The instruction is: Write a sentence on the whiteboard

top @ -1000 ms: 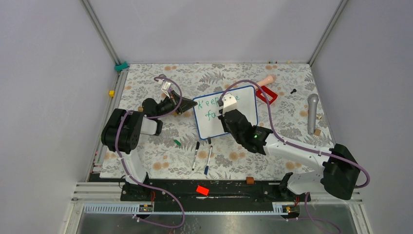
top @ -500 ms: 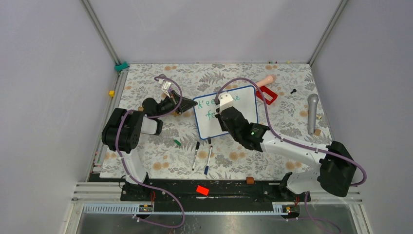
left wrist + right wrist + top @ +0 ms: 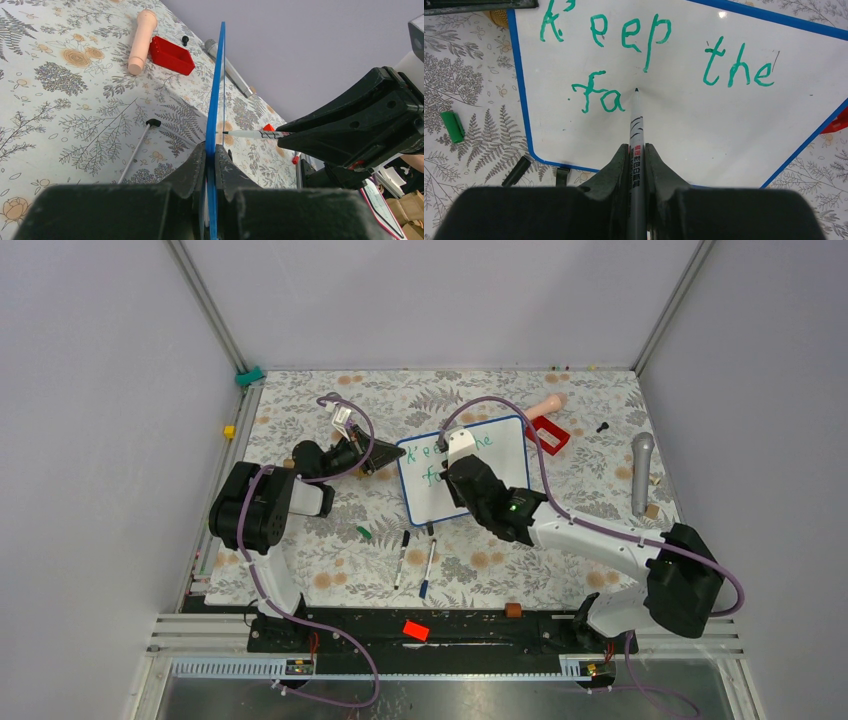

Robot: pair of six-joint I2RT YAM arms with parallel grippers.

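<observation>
The whiteboard (image 3: 505,465), white with a blue rim, stands tilted on the floral table. My left gripper (image 3: 388,460) is shut on its left edge (image 3: 217,90), seen edge-on between the fingers (image 3: 192,167). Green writing (image 3: 651,37) reads "Keep the" on the top line and "fa" (image 3: 599,97) below it. My right gripper (image 3: 637,150) is shut on a grey-white marker (image 3: 636,125). The marker's tip rests at the board just right of the "a". In the top view the right gripper (image 3: 450,470) and wrist cover the middle of the board.
A green cap (image 3: 364,533) lies left of the board's foot, and two markers (image 3: 401,558) (image 3: 428,568) lie in front of it. A red box (image 3: 548,433) and a beige handle (image 3: 546,404) sit behind the board; a microphone (image 3: 641,472) lies at the right.
My right arm has shifted a little to the left and away from me over the board, carrying the marker. The left arm and the board have stayed still.
</observation>
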